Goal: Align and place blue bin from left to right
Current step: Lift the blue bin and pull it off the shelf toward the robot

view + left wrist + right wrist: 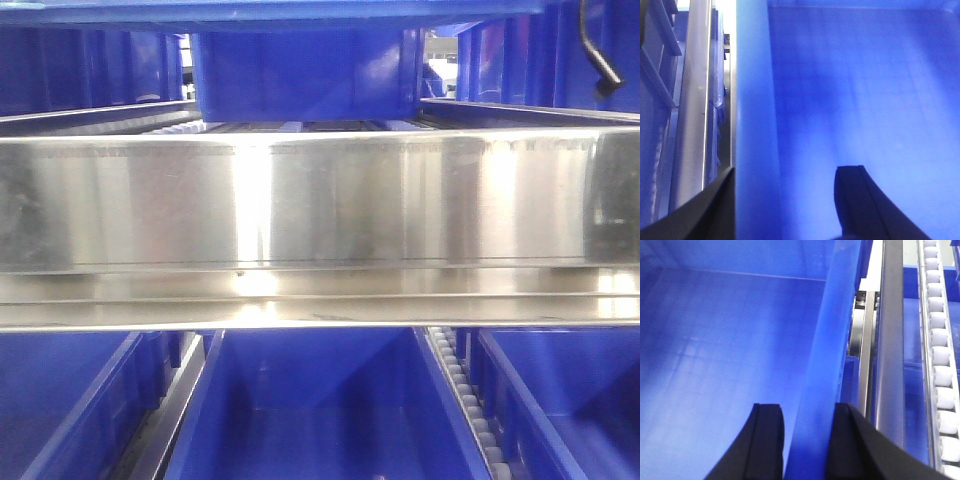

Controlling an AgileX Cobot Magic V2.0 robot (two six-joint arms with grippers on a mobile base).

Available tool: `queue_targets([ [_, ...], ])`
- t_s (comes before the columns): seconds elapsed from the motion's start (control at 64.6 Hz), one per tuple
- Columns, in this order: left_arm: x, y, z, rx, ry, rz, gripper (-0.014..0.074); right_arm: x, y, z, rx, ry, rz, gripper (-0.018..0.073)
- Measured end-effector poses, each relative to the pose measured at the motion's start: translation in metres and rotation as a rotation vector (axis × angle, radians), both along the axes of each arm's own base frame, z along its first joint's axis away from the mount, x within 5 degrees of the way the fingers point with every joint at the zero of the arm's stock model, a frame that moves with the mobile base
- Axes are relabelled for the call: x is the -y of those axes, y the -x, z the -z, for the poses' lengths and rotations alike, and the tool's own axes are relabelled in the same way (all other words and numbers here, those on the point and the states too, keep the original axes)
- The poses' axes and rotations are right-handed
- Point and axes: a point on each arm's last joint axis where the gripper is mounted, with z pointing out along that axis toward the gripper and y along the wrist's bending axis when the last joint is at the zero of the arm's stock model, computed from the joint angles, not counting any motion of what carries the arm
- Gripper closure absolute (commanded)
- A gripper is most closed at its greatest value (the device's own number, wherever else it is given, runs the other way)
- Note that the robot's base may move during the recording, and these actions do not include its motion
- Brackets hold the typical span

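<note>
The blue bin is held up in the air, above a steel beam. In the left wrist view my left gripper straddles the bin's left wall. Its outer finger lies against the wall's outside, and blue interior shows between the wall and the inner finger. In the right wrist view my right gripper holds the bin's right wall, one black finger on each face with no gap. The bin's smooth floor is bare.
A wide polished steel beam crosses the front view. Other blue bins sit on the level below. A white roller track and steel rails run right of the bin. A steel rail and another blue crate lie left.
</note>
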Motion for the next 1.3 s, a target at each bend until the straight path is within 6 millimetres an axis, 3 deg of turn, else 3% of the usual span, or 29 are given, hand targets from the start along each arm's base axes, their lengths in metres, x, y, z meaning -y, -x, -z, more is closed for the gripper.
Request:
queue_targets([
  [1.301,0.0000,0.0000,0.0000,0.000,0.002,-0.002,0.0707,0.0005,-0.0001,0.0000,0.000,0.001,0.000,0.0711],
])
